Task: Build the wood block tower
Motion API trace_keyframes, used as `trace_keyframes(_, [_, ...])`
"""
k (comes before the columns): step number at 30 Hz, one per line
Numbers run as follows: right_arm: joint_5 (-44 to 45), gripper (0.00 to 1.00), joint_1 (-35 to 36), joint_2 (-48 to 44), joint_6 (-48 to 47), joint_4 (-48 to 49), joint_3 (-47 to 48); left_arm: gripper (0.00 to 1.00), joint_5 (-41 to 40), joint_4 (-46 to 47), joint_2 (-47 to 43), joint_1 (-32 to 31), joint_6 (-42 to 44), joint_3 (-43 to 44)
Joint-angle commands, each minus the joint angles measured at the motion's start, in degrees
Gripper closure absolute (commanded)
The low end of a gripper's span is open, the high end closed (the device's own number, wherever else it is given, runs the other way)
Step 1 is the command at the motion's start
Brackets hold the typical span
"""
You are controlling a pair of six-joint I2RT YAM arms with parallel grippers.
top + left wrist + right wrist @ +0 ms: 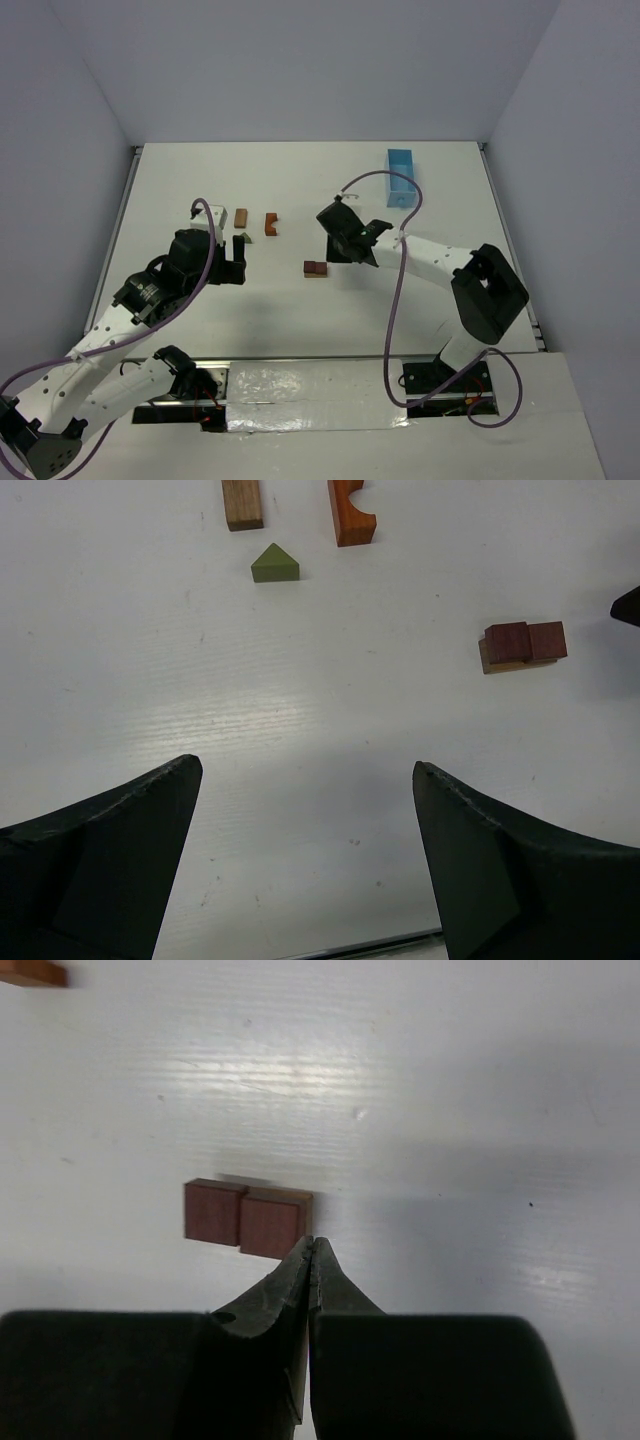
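Two reddish-brown cubes (316, 268) sit side by side on a tan base block mid-table; they also show in the left wrist view (523, 645) and the right wrist view (247, 1220). A brown rectangle (241, 217), an orange arch (271, 224) and an olive-green triangle (241, 237) lie apart on the table to the back left. My right gripper (312, 1242) is shut on nothing, its tips right by the near right corner of the cubes. My left gripper (305, 768) is open and empty, in front of the triangle (275, 564).
A light-blue tray (402, 177) stands at the back right. Grey walls close in the table on three sides. The right gripper's tip (628, 605) pokes into the left wrist view at the right edge.
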Motion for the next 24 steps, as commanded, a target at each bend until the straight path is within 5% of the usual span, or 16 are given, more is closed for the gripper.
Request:
trace_keyframes(1, [2.0,0.96,1.5,-1.0,-3.7,-0.5,5.9,0.0,-0.7,1.3,-1.0,0.1,0.6,-0.1])
trace_keyframes(9, [-1.7,0.9,1.8,5.9,-14.2,-1.0,15.1,0.01,-1.8,1.2,-0.4,0.1,0.0,0.0])
trace_keyframes(12, [-3.7,0.62,3.0,-2.2,-13.7,3.3,9.6,0.0,-1.8,1.3,1.4,0.1,-0.3,0.8])
trace_keyframes(14, [-4.8,0.52,3.3,-6.9,-13.6,4.1,8.1,0.01,-0.9,1.4,4.0,0.8,-0.4,1.6])
trace_keyframes(15, [-5.1,0.33,3.4,-11.3,-13.5,3.8,7.3,0.01,-0.3,1.5,6.1,1.4,-0.3,2.8])
trace_keyframes(17, [-5.1,0.28,3.7,-15.4,-13.3,2.3,6.6,0.01,1.3,1.6,8.5,4.5,-0.7,4.4])
trace_keyframes(18, [-5.8,0.01,3.7,-19.1,-13.5,2.0,5.3,0.0,2.4,2.5,11.9,8.2,-1.5,6.3])
trace_keyframes(24, [-9.0,0.0,3.8,-29.5,-14.8,3.6,-3.3,0.01,13.1,2.9,38.1,22.5,-3.6,21.4])
